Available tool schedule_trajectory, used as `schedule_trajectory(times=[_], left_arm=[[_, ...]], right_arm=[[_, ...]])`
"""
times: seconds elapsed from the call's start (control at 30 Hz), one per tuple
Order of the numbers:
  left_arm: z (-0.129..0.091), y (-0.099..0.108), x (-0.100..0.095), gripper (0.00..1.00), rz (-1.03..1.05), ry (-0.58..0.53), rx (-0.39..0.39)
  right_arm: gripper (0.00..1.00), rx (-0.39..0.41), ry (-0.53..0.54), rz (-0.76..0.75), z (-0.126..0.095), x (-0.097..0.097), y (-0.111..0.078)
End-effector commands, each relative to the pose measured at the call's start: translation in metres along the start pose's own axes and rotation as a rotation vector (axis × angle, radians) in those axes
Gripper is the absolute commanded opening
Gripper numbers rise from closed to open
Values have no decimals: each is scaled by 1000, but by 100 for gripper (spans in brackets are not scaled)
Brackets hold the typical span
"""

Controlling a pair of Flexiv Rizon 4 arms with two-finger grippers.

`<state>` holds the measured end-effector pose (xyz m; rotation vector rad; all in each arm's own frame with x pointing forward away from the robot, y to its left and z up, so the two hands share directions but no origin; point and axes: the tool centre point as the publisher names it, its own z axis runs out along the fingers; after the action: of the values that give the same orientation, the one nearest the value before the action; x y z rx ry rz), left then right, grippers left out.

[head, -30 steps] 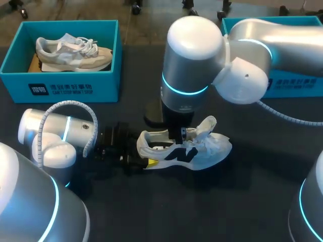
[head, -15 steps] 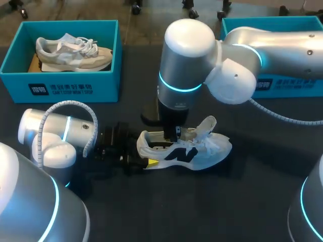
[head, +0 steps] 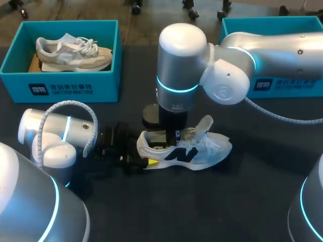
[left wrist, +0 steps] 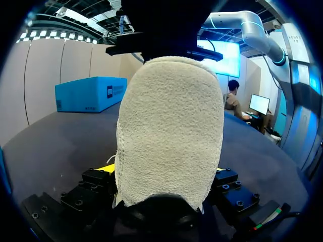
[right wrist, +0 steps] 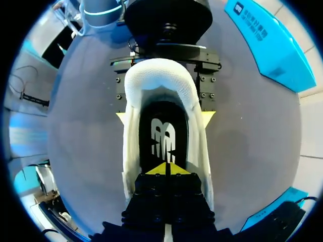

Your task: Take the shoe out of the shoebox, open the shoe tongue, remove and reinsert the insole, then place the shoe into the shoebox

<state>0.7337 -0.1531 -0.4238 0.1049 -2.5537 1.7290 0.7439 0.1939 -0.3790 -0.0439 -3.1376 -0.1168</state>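
Head view: shoe point(head: 203, 151) lies mid-table, well apart from far-left shoebox point(head: 75, 89).

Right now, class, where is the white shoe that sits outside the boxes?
In the head view the white shoe lies mid-table, its heel held in the left gripper, with the right gripper down in its opening.

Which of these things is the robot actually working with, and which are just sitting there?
In use: white shoe, insole, left gripper, right gripper; probably the right box.
Idle: beige shoe, left box.
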Motion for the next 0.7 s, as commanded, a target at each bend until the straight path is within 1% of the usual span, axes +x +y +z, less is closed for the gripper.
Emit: schedule_trajectory(times=[0.03, 0.1, 0.17, 0.4, 0.43, 0.5, 0.57, 0.6, 0.67, 0.7], left_arm=[[3, 2, -1, 0, -1, 2, -4], [3, 2, -1, 0, -1, 2, -4], [3, 2, -1, 0, -1, 2, -4], [3, 2, -1, 0, -1, 2, -4], [3, 2, -1, 0, -1, 2, -4], [3, 2, -1, 0, -1, 2, -4], [3, 2, -1, 0, -1, 2, -4], [3, 2, -1, 0, -1, 2, -4], [3, 2, -1, 0, -1, 2, -4], [3, 2, -1, 0, -1, 2, -4]], right_arm=[[0, -13, -14, 27, 5, 10, -11], [0, -17, -11, 42, 10, 10, -13], [0, -4, -13, 49, 12, 9, -13], [0, -19, -80, 68, 13, -1, -10], [1, -18, -81, 68, 13, -2, -9], [14, -15, -93, 66, 12, -5, -8], [22, -15, -97, 65, 12, -6, -7], [24, -15, -98, 65, 13, -7, -7], [25, -16, -99, 65, 15, -8, -7], [29, -16, -101, 65, 15, -9, -7]])
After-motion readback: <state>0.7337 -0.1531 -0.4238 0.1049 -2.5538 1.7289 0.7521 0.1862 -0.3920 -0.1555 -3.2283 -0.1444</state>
